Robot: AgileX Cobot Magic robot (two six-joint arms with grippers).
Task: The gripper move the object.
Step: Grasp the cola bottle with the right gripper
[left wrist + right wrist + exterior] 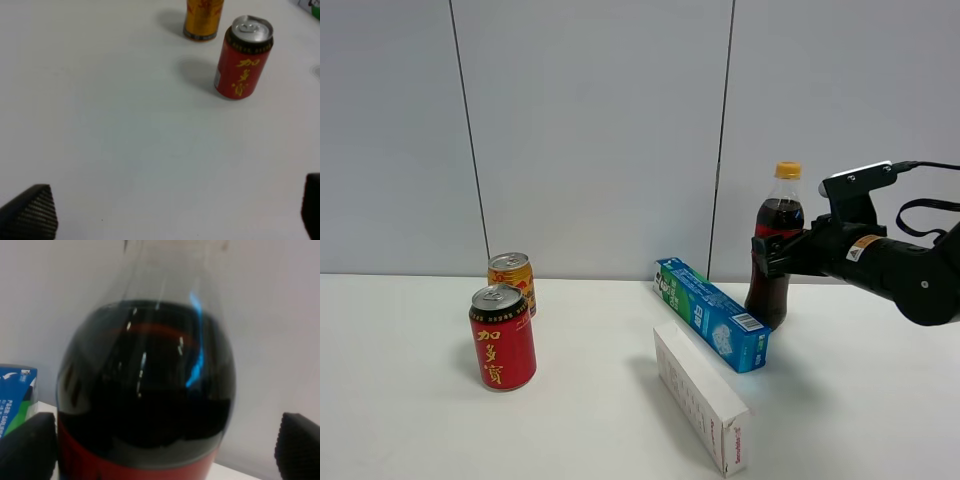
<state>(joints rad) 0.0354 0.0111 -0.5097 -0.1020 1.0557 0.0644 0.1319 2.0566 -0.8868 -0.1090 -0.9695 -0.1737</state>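
Presently the bottle (782,214) stands on the surface (570,430) at far right, just behind the blue box (710,312). The right hand (770,256) straddles its middle, jaws spread, not yet clamped. Gripping and moving remain to be done.

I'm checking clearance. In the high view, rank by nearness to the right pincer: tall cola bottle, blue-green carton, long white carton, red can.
1. Tall clear plastic cola bottle, inside the right pincer.
2. Blue-green cardboard carton, just left of the bottle.
3. Long white carton, front centre.
4. Red metal can, far left.
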